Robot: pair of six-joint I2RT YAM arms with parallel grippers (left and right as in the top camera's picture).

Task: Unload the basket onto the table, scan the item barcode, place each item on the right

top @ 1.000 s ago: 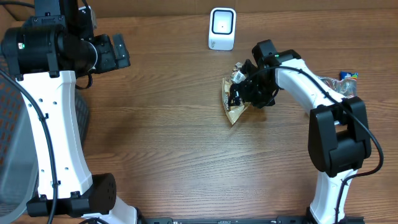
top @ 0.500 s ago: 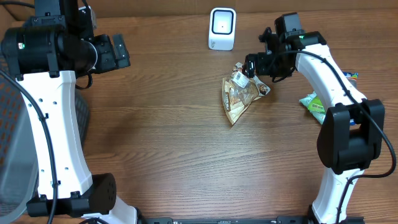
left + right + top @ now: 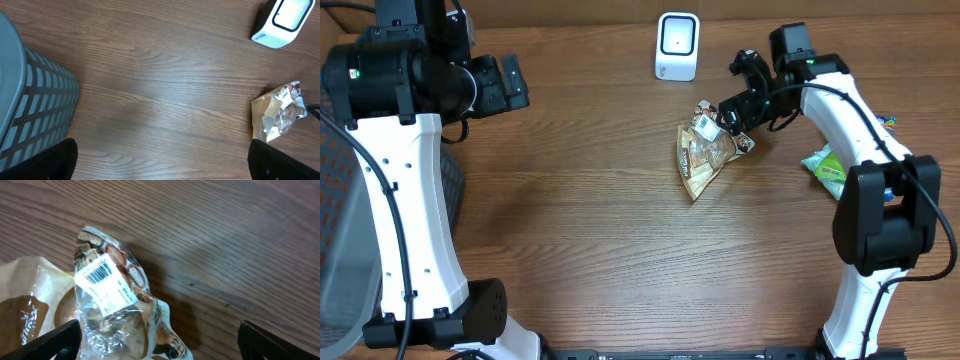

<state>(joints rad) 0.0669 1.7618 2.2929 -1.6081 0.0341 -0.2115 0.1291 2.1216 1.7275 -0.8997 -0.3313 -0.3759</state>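
Wood table (image 3: 590, 220): wide stretch between grey basket (image 3: 40, 100), left edge, and snack bag (image 3: 700, 160) | bag flat near scanner (image 3: 677, 46), barcode (image 3: 95, 272) up | my right gripper (image 3: 740, 90) spread wide beside it | my left gripper (image 3: 515, 82) wide, far left

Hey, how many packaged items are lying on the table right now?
2: a clear snack bag near the white scanner, and a green packet at the right, beside the right arm. More may be hidden behind that arm.
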